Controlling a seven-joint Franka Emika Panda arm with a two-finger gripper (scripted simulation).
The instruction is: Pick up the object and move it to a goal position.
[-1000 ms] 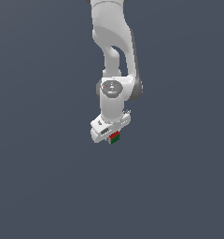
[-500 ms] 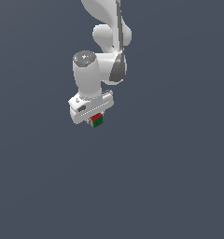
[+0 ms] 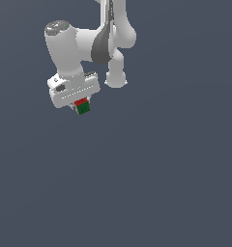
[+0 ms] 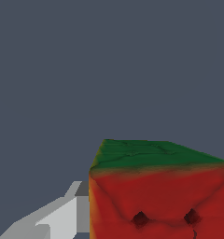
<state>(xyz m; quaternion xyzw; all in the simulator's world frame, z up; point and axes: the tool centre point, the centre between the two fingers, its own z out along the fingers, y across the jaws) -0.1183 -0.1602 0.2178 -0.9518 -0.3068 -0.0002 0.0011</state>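
The object [image 3: 82, 106] is a tiny cube showing red and green faces. It hangs under the white hand in the exterior view, left of centre and high up. My gripper [image 3: 80, 107] is shut on it, its short fingers mostly hidden by the cube and the hand. In the wrist view the object [image 4: 160, 191] fills much of the frame, with a green face, a red face and two small dark marks. One grey-white finger [image 4: 62, 217] presses against its side; the other finger is out of frame.
The white arm [image 3: 101, 43] bends above the hand. Around everything lies a flat dark grey-blue background [image 3: 161, 183] with no other objects or edges visible.
The arm has swung toward the exterior view's left and upward, carrying the cube along. The grip on the cube has held throughout.
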